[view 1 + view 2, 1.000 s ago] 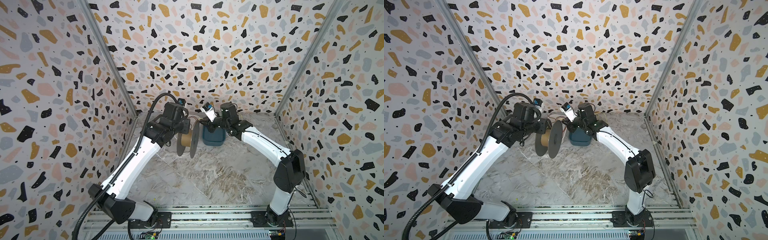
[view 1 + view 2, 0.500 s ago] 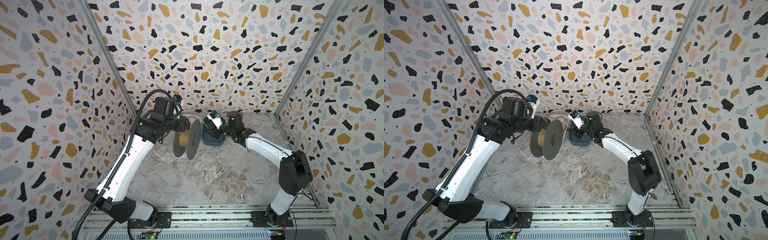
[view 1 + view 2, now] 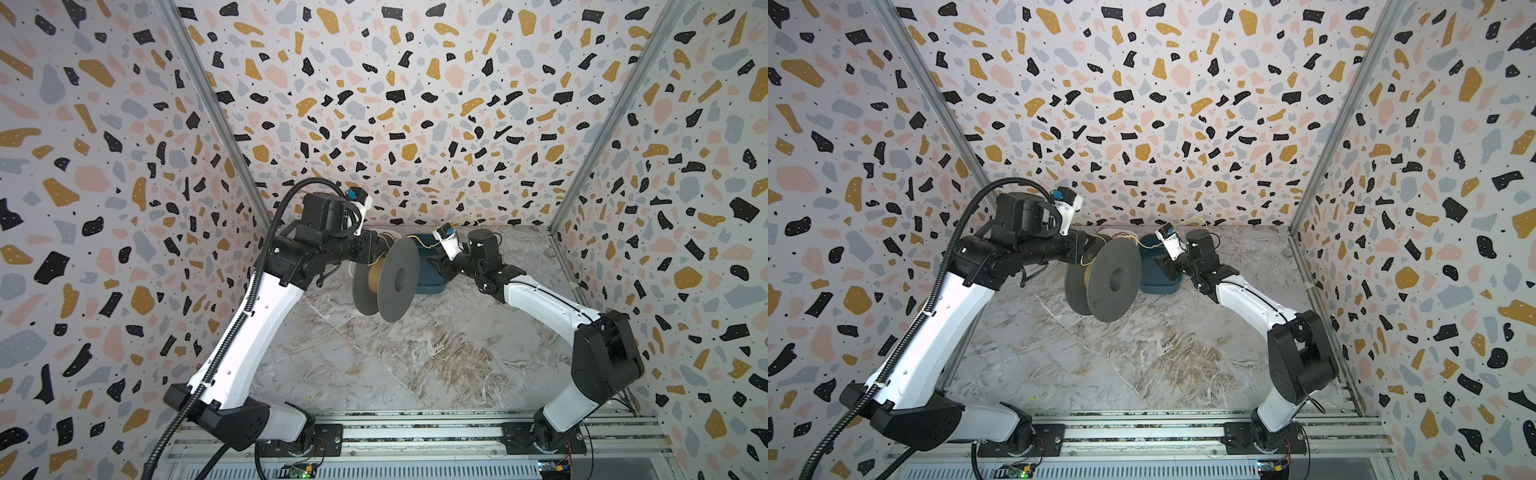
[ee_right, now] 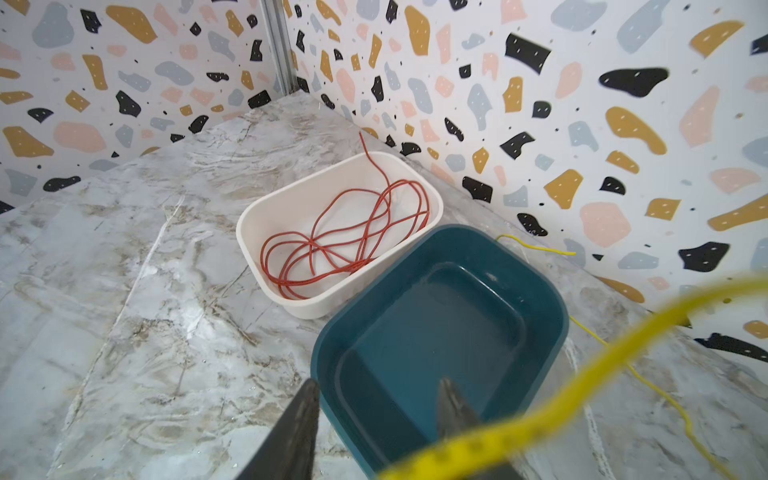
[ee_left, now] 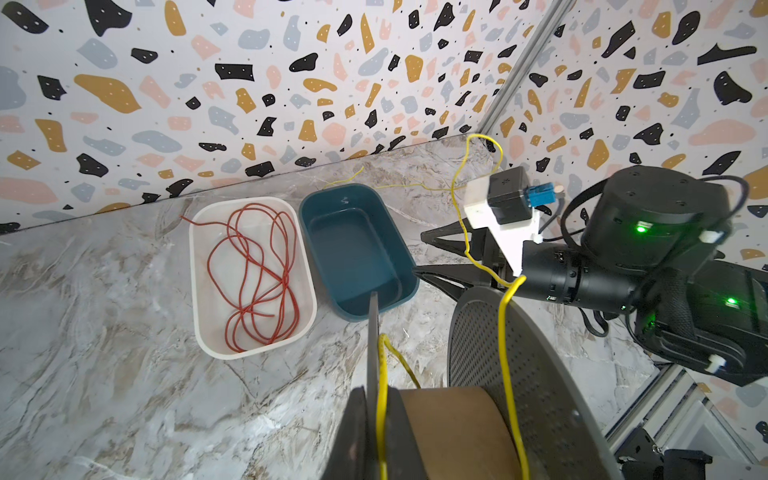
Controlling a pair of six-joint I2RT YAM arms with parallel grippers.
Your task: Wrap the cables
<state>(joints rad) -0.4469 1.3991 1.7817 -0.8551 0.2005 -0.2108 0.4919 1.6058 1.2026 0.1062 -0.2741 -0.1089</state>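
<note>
- Right gripper (image 4: 376,415) fingers apart above blue bin (image 4: 436,324); yellow cable (image 4: 582,374), blurred, crosses in front of one finger, unpinched.
- Left gripper (image 5: 376,415) clamped on spool (image 5: 552,395) flange, yellow cable alongside.
- Wrist views alone show red cable (image 5: 286,276) coiled in white bin (image 5: 195,270) ahead.

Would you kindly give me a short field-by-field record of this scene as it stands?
left gripper: shut on spool flange
right gripper: open, at blue bin rim
yellow cable: from spool, past right gripper, down to table behind blue bin
red cable: loose coils in white bin
blue bin: empty
</note>
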